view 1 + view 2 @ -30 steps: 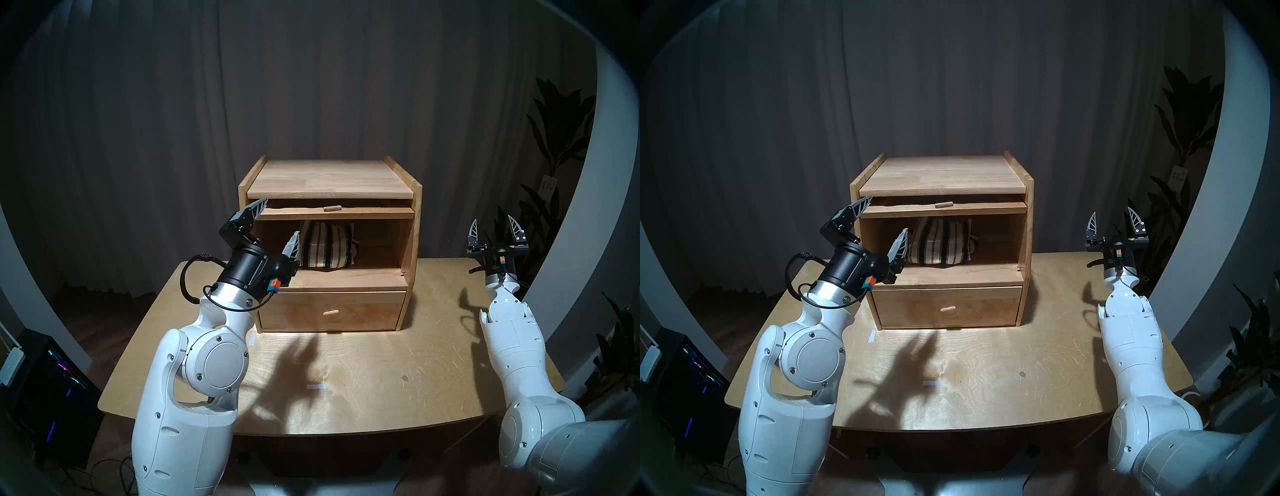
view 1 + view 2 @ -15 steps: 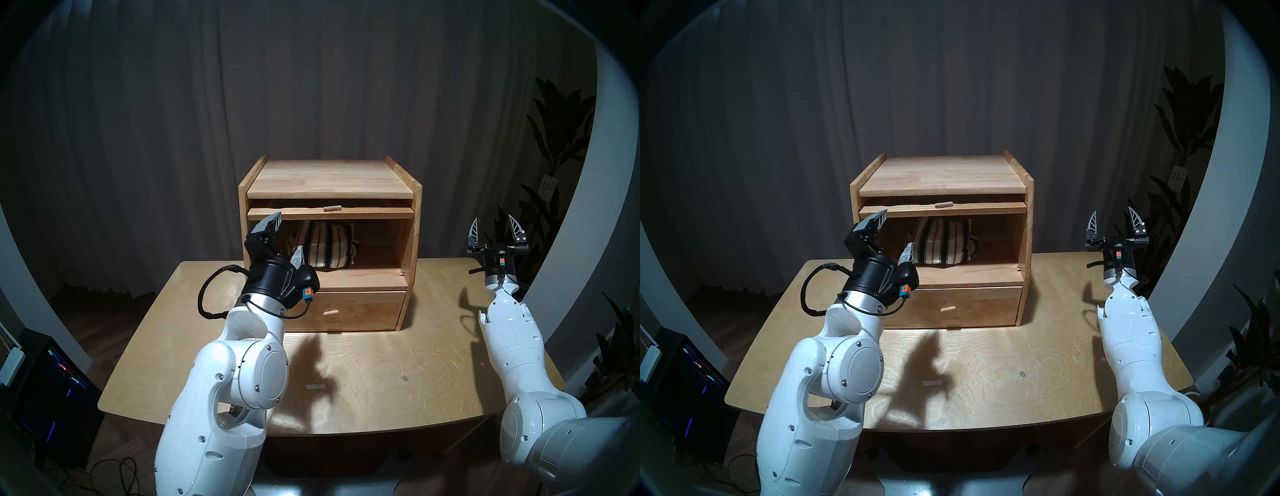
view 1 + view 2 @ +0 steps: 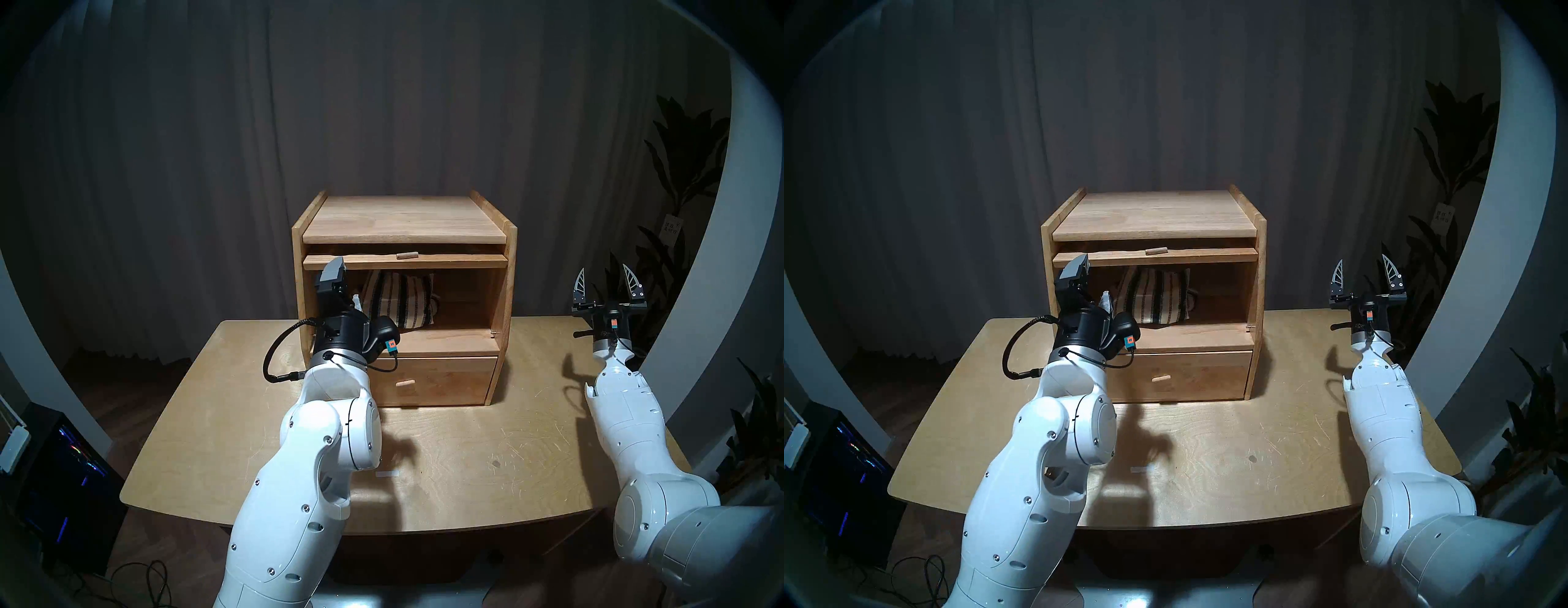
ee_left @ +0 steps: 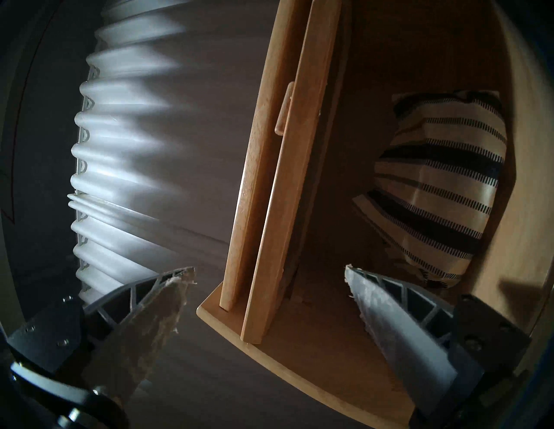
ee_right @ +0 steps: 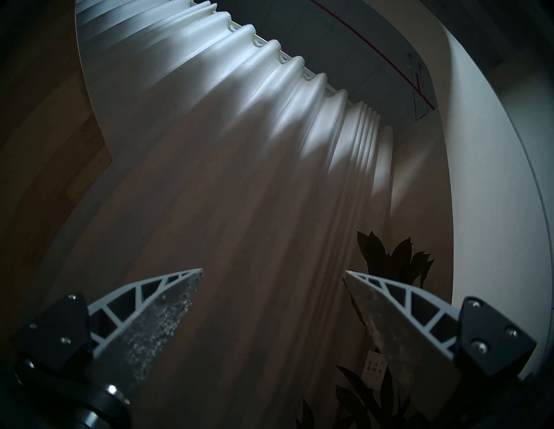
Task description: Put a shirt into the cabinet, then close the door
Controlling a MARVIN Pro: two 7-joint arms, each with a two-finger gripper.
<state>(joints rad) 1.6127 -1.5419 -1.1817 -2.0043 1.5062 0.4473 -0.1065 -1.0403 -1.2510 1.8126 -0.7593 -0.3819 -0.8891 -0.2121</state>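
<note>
The light-wood cabinet (image 3: 405,220) stands at the back of the table. Its door (image 3: 445,262) is swung up flat under the top, peg handle (image 3: 407,255) facing me. The striped cream shirt (image 3: 399,299) lies inside the compartment, left of centre. My left gripper (image 3: 345,286) is open at the compartment's left end, one finger by the door's left end and the other low beside the shirt. In the left wrist view, turned on its side, the door's edge (image 4: 269,209) runs between the open fingers and the shirt (image 4: 434,194) sits beyond. My right gripper (image 3: 607,280) is open and empty, raised at the right.
Below the compartment is a shut drawer (image 3: 445,380) with a peg knob. The wooden table (image 3: 488,458) carries a white tape mark (image 3: 387,474). A plant (image 3: 679,191) stands at the right, a computer case (image 3: 63,467) on the floor at the left, and a curtain behind.
My left arm has swung right and turned its wrist, carrying the open gripper from the cabinet's left side to the front of the compartment's left end. The right arm, shirt and door have not moved.
</note>
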